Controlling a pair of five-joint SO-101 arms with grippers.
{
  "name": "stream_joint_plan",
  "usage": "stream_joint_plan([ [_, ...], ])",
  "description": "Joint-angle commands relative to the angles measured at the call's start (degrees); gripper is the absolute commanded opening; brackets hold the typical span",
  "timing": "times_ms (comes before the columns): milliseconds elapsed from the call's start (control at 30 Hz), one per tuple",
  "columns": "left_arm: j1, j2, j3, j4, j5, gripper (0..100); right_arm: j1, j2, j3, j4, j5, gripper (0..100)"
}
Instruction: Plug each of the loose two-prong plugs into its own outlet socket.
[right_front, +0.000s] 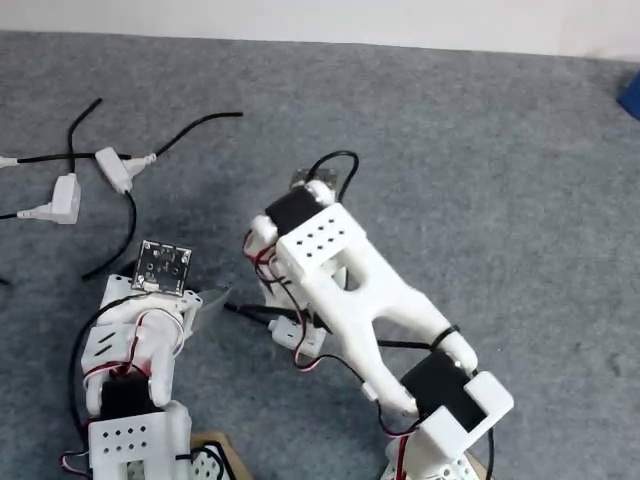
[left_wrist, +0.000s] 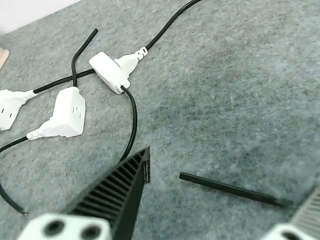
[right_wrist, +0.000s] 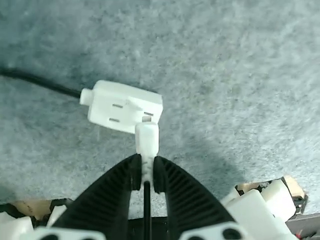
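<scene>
R gripper (right_wrist: 145, 172) is pinching the plug (right_wrist: 147, 140), its nose right at the socket (right_wrist: 122, 107) edge, off the slots. I'd call it the insertion step; next needs a sideways nudge, then push. L gripper (left_wrist: 230, 172) spread, empty. Already-plugged sockets (right_front: 65, 198) far out, ~10 o'clock.

No legible text or numbers, outlet socket (right_wrist: 122, 107) face blank, plug (right_wrist: 147, 140) blank, circuit board (right_front: 163, 266) marks too small to read
</scene>
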Motion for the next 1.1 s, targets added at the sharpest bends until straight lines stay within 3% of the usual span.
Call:
stream_joint_plan([
  [0,-0.2,-0.3,0.9,-1.2,0.6,45,2.5,-2.1,-0.7,1.1,10.2,0.5],
  [100,-0.7,-0.4,1.0,-1.2,0.3,45,12.5,-4.9,-0.3,1.0,33.8,0.7],
  [200,-0.9,-0.4,1.0,-1.2,-1.1,45,17.9,-5.9,-0.7,0.7,36.9,0.7],
  [333,0.9,0.4,-1.5,1.1,-2.9,45,18.4,-5.5,-0.1,1.0,42.2,0.7],
  [567,1.6,11.6,-28.4,32.0,-2.8,45,18.2,-6.0,-0.7,0.9,48.4,0.7],
  [733,10.7,31.9,-51.5,49.7,-6.1,45,18.6,-5.7,-0.7,0.1,50.5,0.7],
  [900,19.0,56.7,-65.5,53.9,-8.4,45,26.9,-5.8,-0.2,-4.2,55.3,0.7],
  [1067,23.4,75.1,-73.8,53.6,-15.3,45,35.1,-5.8,0.0,-7.3,66.8,0.7],
])
